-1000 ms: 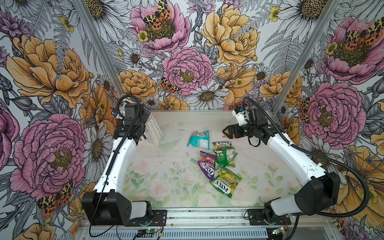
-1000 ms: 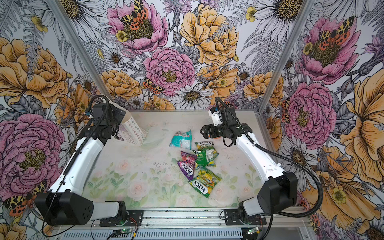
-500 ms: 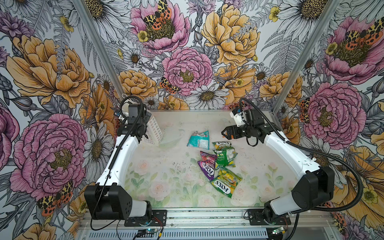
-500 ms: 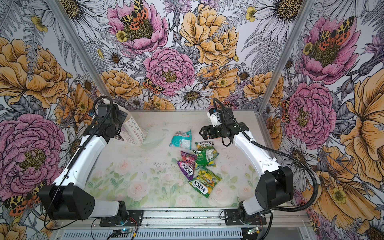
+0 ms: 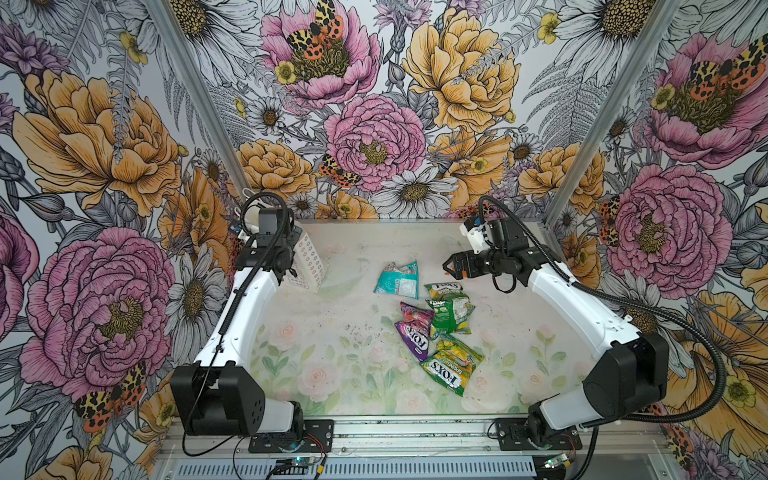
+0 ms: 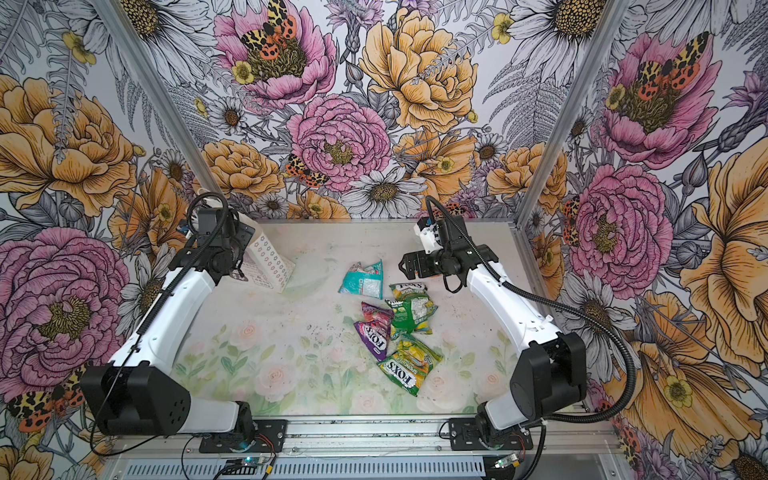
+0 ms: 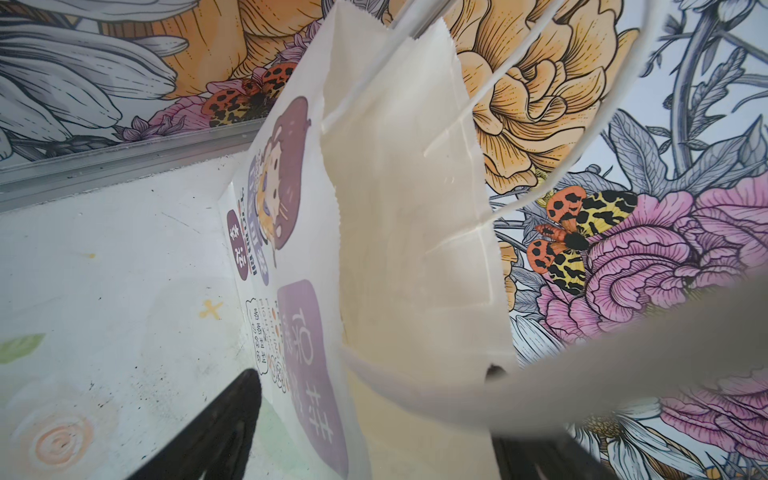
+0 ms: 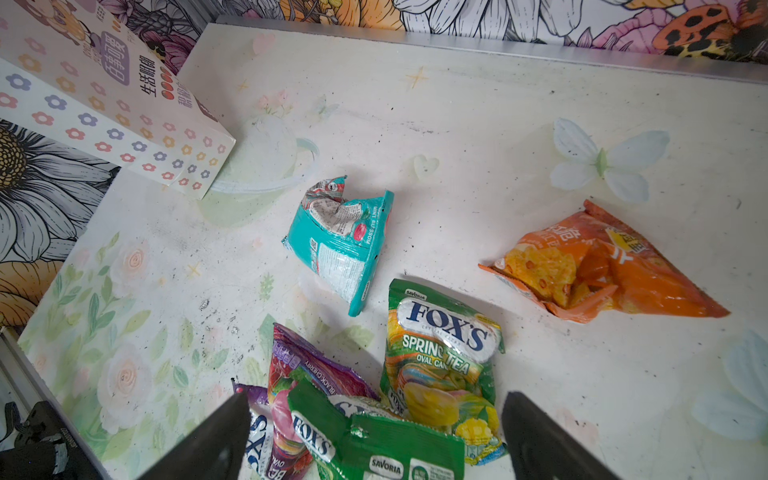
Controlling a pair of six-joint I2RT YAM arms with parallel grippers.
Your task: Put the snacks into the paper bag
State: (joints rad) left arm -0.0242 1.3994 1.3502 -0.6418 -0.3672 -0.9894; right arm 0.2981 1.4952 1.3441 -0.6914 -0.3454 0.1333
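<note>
Only the right wrist view showed the orange packet (image 8: 602, 266); in both top views the right gripper (image 8: 376, 399), jaws wide and empty, mostly hid it. The left gripper (image 7: 374, 415), open, straddled the rim of the tilted paper bag (image 7: 407, 208) at the far left. The crinkly foil snacks (image 5: 451, 307) lay unmoved since a second earlier

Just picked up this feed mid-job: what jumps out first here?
Bright foil snacks lie heaped mid-table, a teal packet just behind them. The white paper bag sits in the far left corner, the open left end effector at its rim. An orange packet lies apart, near the open right end effector.
</note>
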